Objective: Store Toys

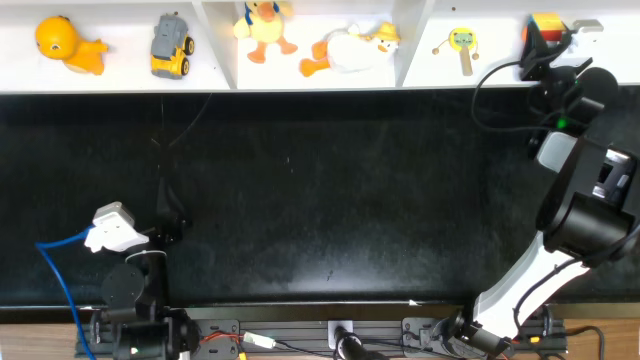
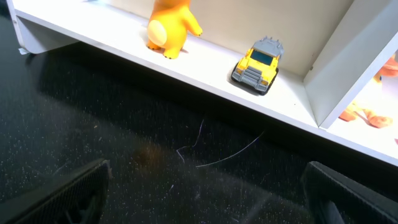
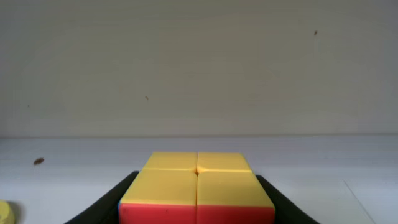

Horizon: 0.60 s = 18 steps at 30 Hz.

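Note:
A cube (image 3: 197, 186) with a yellow top and a red front rests on the white shelf floor (image 3: 74, 155), in the far-right compartment. My right gripper (image 3: 197, 205) is shut on the cube, one black finger (image 3: 109, 202) against each side. From above, the right gripper (image 1: 546, 45) reaches into that compartment over the cube (image 1: 545, 22). My left gripper (image 2: 205, 193) hangs open and holds nothing, low over the black mat near the left arm's base (image 1: 165, 232). It faces the orange toy (image 2: 169, 28) and the yellow truck (image 2: 259, 62) on the shelf.
The white shelf (image 1: 320, 80) runs along the far edge, split by dividers. It holds an orange toy (image 1: 65, 45), a yellow truck (image 1: 172, 47), a yellow duck (image 1: 265, 28), a white duck on its side (image 1: 350, 50) and a rattle (image 1: 461, 45). A black mat (image 1: 330, 190) covers the table.

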Available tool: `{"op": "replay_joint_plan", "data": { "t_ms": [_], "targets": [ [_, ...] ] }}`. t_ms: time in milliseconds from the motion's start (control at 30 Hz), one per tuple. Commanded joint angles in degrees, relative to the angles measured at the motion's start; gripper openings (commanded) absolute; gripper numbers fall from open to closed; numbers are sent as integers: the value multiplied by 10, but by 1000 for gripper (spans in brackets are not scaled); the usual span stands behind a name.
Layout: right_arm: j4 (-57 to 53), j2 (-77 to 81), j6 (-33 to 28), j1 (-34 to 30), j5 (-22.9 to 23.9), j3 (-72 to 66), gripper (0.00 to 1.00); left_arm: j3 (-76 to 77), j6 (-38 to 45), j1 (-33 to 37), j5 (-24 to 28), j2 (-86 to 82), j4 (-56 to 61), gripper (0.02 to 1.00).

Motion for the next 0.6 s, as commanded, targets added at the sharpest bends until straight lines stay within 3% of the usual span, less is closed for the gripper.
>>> {"op": "replay_joint_plan", "data": {
  "t_ms": [33, 200, 300, 433, 600],
  "targets": [
    [-27, 3, 5, -5, 2, 15, 132, -3, 13, 3, 8, -6, 2, 998],
    [-29, 2, 5, -5, 1, 15, 592, -3, 13, 3, 8, -6, 2, 998],
    [-40, -4, 21, -5, 1, 15, 998, -3, 13, 3, 8, -6, 2, 998],
    [-157, -62, 35, -5, -12, 15, 998, -3, 13, 3, 8, -6, 2, 996],
    [-426, -205, -1, -6, 87, 15, 998, -3, 13, 3, 8, -6, 2, 998]
  ]
}}
